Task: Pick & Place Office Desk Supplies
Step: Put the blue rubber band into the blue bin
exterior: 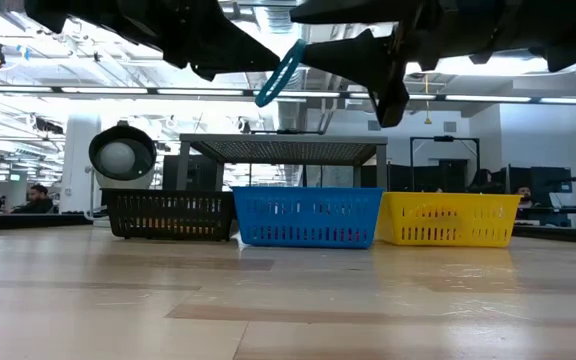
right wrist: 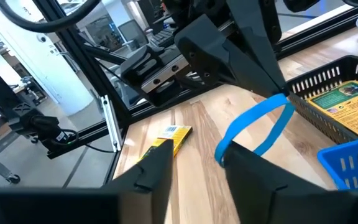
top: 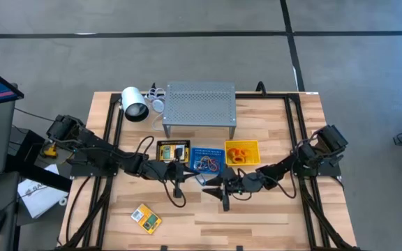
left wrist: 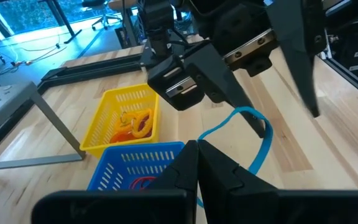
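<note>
Blue band loop (left wrist: 253, 140) is in the air between the two tools, above the front-middle of the surface, just in front of the blue basket (exterior: 308, 216). Looks like a handover.

Left tool (left wrist: 197, 152): fingers pressed together, pinching one end of the loop. Right tool (right wrist: 194, 158): fingers part open with a narrow gap; one finger sits at or inside the loop's other end, but I can't tell if it actually grips yet. In the low view the loop (exterior: 280, 72) hangs tilted, long axis running diagonally from tool to tool.

Key relation: the loop is stretched lengthwise along the line between the tools, so both are equally near it. The blue basket lies just behind the loop toward the surface's back edge and already has bands in it. My guess is the loop goes there, and whichever tool keeps it needs only a short push back and a drop.

Other stuff: yellow basket (top: 242, 153) with orange loops to the right of the blue one, black basket (top: 174, 150) with a crayon pack to its left, one loose yellow-green pack (top: 146, 218) near the front-left edge.
</note>
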Robot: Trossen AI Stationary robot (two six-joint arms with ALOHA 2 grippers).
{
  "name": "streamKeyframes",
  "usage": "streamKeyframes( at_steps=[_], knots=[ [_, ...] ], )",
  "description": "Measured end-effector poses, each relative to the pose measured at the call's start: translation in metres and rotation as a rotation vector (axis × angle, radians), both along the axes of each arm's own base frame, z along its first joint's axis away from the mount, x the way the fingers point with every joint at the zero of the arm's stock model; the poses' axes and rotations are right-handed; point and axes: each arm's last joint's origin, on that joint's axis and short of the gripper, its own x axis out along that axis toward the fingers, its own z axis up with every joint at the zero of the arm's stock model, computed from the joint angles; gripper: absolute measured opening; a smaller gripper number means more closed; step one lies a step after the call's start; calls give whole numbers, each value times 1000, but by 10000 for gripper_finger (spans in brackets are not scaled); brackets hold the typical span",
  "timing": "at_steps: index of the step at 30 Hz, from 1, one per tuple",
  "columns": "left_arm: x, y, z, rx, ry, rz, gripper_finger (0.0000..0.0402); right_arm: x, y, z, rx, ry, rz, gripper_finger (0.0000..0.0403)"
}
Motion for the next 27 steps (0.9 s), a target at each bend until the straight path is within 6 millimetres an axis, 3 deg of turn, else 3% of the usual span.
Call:
streamKeyframes(
  at_steps=[9,19,27],
  knots=[
    [0,0,0,-3,1,-3,0,2,-5,0,-12,0,-13,9],
    [1,-3,4,-68,-36,-79,23,1,-3,0,-27,-1,-6,3],
    [0,-2,18,-100,-108,-134,119,2,-3,2,-63,-17,4,2]
  ],
)
